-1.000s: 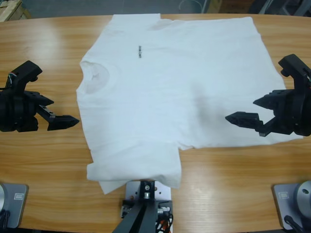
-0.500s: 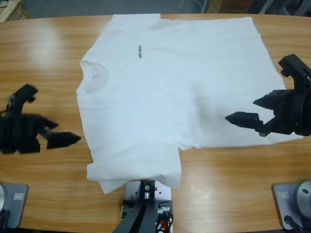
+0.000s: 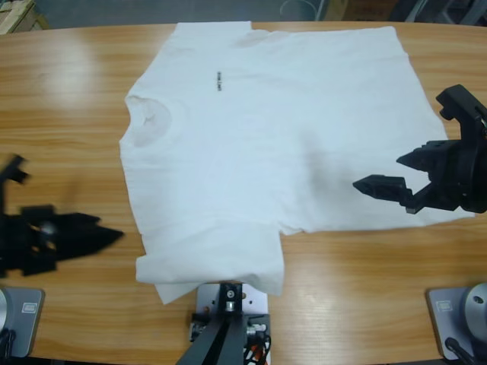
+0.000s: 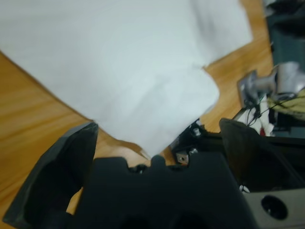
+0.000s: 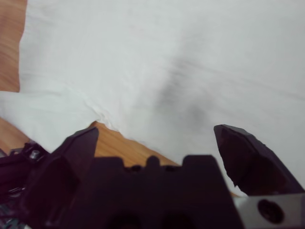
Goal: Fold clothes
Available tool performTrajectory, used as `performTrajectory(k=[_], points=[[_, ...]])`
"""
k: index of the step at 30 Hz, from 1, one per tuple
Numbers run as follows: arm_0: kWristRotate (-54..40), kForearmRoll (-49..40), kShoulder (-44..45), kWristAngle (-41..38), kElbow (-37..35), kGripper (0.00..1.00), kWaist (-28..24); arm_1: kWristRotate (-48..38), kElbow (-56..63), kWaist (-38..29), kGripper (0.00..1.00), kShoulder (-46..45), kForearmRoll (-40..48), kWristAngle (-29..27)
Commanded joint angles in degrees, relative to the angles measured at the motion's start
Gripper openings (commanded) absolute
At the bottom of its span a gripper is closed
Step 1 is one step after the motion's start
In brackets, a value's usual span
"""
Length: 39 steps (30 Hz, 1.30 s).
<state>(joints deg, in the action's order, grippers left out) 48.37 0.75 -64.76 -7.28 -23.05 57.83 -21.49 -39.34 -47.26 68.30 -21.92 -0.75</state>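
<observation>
T-shirt lies flat on table, chest print up, collar toward table's left end, hem toward right end, one sleeve at near edge, other at far edge. Left gripper over bare wood just off shirt's collar side, near front sleeve; jaws spread apart, nothing between. Right gripper above shirt's hem area, jaws wide apart, empty. Left wrist view: sleeve corner just ahead of jaws.
</observation>
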Motion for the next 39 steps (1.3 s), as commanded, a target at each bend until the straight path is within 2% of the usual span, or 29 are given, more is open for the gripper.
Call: performTrajectory(k=[1, 8, 14, 26, 37, 38, 39], points=[[5.9, 3.6, -13.2, 5.1, 1.2, 0.987, 10.8, -0.4, 1.0, 0.5, 1.000, 0.3, -0.1, -0.4], [9.9, 3.4, -18.5, 5.5, -1.0, 0.987, 15.1, -0.5, 1.0, 0.5, 1.000, 0.2, -0.1, -0.4], [13.5, 3.4, -18.4, 5.3, -2.9, 0.987, 17.7, -0.4, 1.0, 0.5, 1.000, -0.1, 0.0, -0.4], [16.3, 3.8, -19.9, 5.4, -2.3, 0.987, 17.8, -0.4, 1.3, 0.5, 1.000, -0.9, 0.0, -0.4], [16.3, 8.9, -23.1, 5.7, -1.9, 0.976, 17.8, -0.4, 1.4, 0.5, 1.000, -0.7, 0.1, -0.5], [16.3, 9.0, -23.1, 5.9, -1.8, 0.965, 17.9, -0.4, 1.3, 0.5, 1.000, -0.7, 0.1, -0.5], [16.3, 9.1, -23.2, 6.0, -1.7, 0.910, 17.9, -0.4, 1.3, 0.5, 1.000, -0.7, 0.1, -0.5]])
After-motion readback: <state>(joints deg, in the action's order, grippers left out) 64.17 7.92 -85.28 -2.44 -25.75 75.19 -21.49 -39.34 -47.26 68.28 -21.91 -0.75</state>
